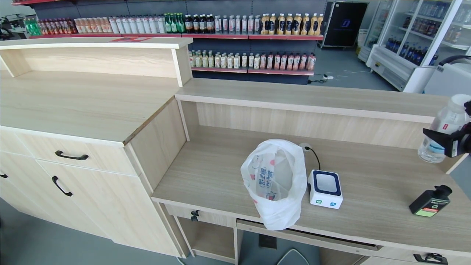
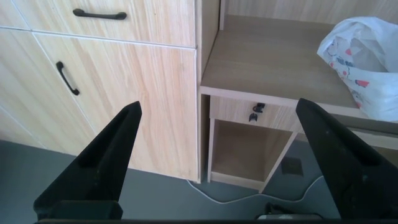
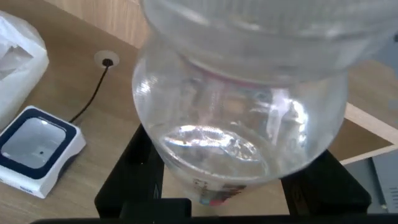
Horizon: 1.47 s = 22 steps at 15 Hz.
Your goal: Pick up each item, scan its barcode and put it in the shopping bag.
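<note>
My right gripper [image 1: 441, 140] is shut on a clear water bottle [image 1: 443, 127], held upright over the far right end of the counter. In the right wrist view the bottle [image 3: 242, 106] sits between the black fingers [image 3: 134, 177]. A white shopping bag [image 1: 276, 180] stands open near the counter's front edge, with a white and navy barcode scanner [image 1: 325, 188] just to its right. A dark bottle with a green label [image 1: 430, 201] lies at the front right. My left gripper [image 2: 217, 162] is held open, nearly level and well above the counter top, with nothing between its fingers.
The scanner's cable [image 1: 314, 156] runs to a hole in the counter [image 1: 368, 176] behind the bag. A raised ledge [image 1: 312, 97] backs the counter, and a taller cabinet [image 1: 84, 106] with drawers stands to the left. Shelves of drinks line the room behind.
</note>
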### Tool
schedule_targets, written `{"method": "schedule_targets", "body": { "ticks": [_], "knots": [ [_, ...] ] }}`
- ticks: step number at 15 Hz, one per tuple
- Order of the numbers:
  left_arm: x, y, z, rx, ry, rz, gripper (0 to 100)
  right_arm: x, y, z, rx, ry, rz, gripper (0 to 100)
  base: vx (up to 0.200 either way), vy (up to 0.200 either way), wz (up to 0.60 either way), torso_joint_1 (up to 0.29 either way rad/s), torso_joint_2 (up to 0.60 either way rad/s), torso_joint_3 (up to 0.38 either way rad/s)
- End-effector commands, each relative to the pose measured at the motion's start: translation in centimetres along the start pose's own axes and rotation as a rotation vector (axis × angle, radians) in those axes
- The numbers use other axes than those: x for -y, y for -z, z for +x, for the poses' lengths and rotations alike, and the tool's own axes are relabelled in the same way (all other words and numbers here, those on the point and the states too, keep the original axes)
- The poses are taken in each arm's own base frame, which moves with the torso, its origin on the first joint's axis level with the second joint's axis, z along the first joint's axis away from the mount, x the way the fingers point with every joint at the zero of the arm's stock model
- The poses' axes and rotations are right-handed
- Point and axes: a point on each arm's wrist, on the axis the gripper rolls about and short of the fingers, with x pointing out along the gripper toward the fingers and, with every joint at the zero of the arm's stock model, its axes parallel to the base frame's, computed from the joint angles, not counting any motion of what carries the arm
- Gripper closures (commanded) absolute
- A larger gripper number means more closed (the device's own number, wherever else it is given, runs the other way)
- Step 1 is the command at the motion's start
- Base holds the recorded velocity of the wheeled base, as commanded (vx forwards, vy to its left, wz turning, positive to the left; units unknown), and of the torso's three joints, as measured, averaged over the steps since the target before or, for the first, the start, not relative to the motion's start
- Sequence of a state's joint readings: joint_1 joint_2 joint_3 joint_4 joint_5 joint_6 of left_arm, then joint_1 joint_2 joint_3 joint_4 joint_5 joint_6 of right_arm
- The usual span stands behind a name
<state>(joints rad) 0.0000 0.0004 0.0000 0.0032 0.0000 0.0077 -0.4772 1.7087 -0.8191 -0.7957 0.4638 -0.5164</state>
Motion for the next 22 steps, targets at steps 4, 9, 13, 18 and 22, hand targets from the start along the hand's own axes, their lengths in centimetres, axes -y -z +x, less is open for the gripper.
{"method": "schedule_targets", "body": {
  "ticks": [4, 9, 13, 18, 22],
  "knots": [
    [0.0, 0.0, 0.0, 0.001, 0.0, 0.0, 0, -6.2, -3.8, 3.2, 0.099, -0.026, -0.007, 100, 0.0, 0.0, 0.6, 0.002, 0.0, 0.001],
    [0.0, 0.0, 0.0, 0.001, 0.0, 0.0, 0, -11.4, -1.7, 6.7, 0.021, -0.203, 0.203, 100, 0.0, 0.0, 0.12, 0.0, 0.0, 0.0],
    [0.0, 0.0, 0.0, 0.001, 0.0, 0.0, 0, -14.0, 1.0, 10.0, -0.046, -0.278, 0.334, 100, 0.0, 0.0, 0.0, 0.0, 0.0, 0.0],
    [0.0, 0.0, 0.0, 0.001, 0.0, 0.0, 0, -18.2, 4.8, 14.1, 0.032, -0.359, 0.316, 100, 0.0, 0.0, 0.0, 0.0, 0.0, 0.0],
    [0.0, 0.0, 0.0, 0.001, 0.0, 0.0, 0, -21.1, 5.7, 16.2, 0.071, -0.402, 0.296, 100, 0.0, 0.0, 0.0, 0.0, 0.0, 0.0]
  ]
}}
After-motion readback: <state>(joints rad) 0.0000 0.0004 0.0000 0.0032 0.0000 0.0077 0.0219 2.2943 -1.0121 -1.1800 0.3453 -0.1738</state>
